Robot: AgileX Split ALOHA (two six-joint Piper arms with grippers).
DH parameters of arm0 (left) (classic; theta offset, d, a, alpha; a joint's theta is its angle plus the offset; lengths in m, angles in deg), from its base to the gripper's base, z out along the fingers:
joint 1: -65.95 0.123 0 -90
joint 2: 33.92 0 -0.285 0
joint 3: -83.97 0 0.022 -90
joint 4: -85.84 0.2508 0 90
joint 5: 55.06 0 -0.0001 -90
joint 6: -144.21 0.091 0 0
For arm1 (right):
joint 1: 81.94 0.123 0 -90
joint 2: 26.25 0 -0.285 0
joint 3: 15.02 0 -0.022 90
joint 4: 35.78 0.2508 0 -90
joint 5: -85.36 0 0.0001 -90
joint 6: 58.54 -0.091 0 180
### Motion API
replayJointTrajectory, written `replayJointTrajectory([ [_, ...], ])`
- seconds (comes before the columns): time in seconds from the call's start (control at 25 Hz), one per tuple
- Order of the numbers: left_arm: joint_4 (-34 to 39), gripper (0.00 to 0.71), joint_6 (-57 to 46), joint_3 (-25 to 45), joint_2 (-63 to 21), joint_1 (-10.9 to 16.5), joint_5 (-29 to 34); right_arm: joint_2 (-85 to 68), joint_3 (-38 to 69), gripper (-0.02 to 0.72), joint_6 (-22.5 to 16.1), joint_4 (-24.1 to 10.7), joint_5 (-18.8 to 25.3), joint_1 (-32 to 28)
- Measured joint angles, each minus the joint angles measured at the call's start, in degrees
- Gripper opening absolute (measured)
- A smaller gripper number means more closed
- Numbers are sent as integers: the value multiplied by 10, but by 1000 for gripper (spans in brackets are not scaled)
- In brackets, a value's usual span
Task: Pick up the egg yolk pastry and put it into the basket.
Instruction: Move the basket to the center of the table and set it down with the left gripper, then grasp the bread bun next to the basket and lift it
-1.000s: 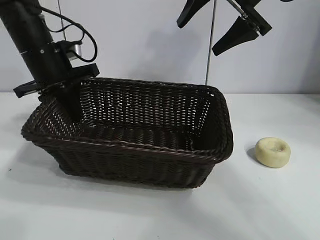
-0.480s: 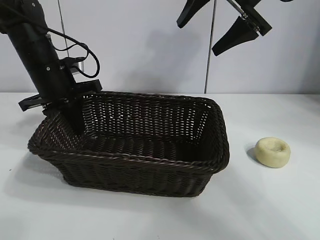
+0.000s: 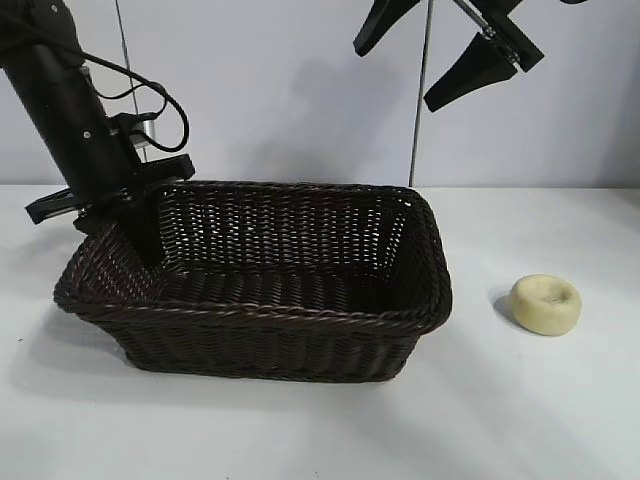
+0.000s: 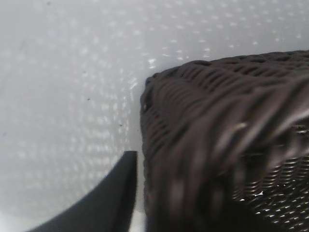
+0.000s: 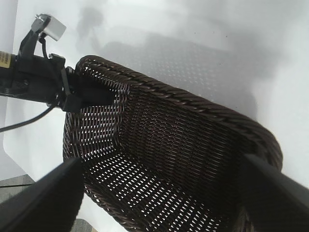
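- This looks like a lab or test room, not a home.
- A plain white table [image 3: 560, 420] stands against a bare pale wall [image 3: 290, 90].
- Two black robot arms [image 3: 70, 110] hang over it, with loose wires [image 3: 165, 100] showing.
- Only a basket [image 3: 270, 340] and a pastry [image 3: 545, 304] sit there.

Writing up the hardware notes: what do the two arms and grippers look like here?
Left arm: matte black cylindrical links, looped black cables, a small silver box, a yellow label. Left gripper has black fingers. Right gripper: black, tapered, paddle-shaped fingers on a partly silver mount.
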State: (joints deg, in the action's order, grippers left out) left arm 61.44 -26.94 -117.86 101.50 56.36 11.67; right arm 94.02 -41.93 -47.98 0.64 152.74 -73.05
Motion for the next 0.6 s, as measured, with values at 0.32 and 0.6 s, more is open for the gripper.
replayJointTrajectory([
  [0.32, 39, 514, 0, 0, -85, 0, 21, 0, 0, 624, 0, 0, -2, 0],
  [0.6, 14, 514, -2, 0, -172, 0, 24, 0, 0, 624, 0, 0, -5, 0],
])
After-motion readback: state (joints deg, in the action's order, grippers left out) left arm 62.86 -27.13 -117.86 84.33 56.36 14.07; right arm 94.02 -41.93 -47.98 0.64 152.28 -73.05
